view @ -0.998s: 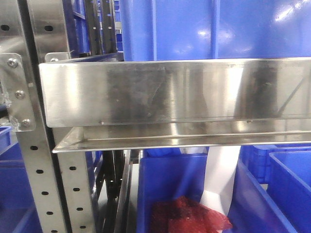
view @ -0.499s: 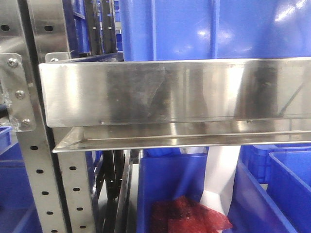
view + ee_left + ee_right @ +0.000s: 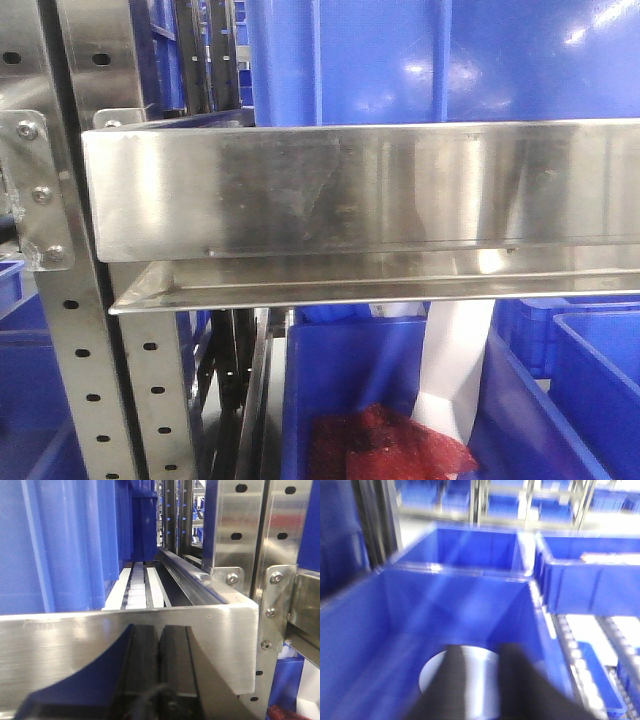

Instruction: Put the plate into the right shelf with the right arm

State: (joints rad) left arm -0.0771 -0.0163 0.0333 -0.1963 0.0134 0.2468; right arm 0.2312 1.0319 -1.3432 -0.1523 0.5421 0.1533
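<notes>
Brushed steel right shelf (image 3: 360, 190), smooth round plate (image 3: 462, 682)

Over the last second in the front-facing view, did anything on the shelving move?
Nothing moved. Only the glints on the shiny stainless-steel shelf lip and the big blue plastic bin above it shifted slightly. The red mesh item and white strip below lie as before.

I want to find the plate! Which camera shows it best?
The right wrist view: the white round plate is held in front of a deep blue plastic bin, partly hidden behind the blurred right gripper. The front and left wrist views show no plate.
</notes>
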